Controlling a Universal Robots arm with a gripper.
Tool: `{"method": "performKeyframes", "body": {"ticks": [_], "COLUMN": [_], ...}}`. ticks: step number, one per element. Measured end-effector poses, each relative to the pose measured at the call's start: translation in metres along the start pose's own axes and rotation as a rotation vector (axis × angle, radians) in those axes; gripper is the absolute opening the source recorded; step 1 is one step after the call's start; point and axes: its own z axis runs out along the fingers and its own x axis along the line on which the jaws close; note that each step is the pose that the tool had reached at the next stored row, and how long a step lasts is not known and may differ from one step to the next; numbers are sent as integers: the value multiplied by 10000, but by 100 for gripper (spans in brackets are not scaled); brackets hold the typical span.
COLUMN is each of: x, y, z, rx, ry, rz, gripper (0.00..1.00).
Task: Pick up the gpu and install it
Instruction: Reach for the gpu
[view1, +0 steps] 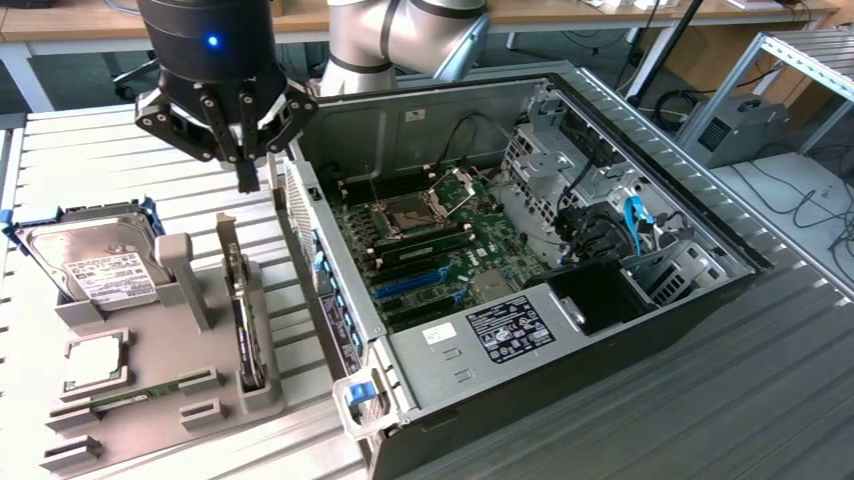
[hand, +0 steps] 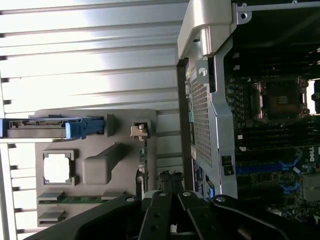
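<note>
Jaws of the gripper (view1: 247, 180) are together and empty, above the gpu (view1: 242, 300); better part them and centre over its upper edge.

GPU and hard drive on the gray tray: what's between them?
In the exterior view, a gray upright block of the tray stands between the gpu and the hard drive.

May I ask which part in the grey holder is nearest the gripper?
The gpu, standing on edge in the holder's slot beside the computer case; the hard drive, processor and memory stick sit farther from the gripper.
</note>
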Motion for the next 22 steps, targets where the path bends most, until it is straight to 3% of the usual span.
{"method": "performKeyframes", "body": {"ticks": [13,22], "x": [98,98], "y": [-7,-24], "z": [-2,-4], "rx": [0,0], "ry": [0,0], "rz": [0,0], "gripper": [11,11]}}
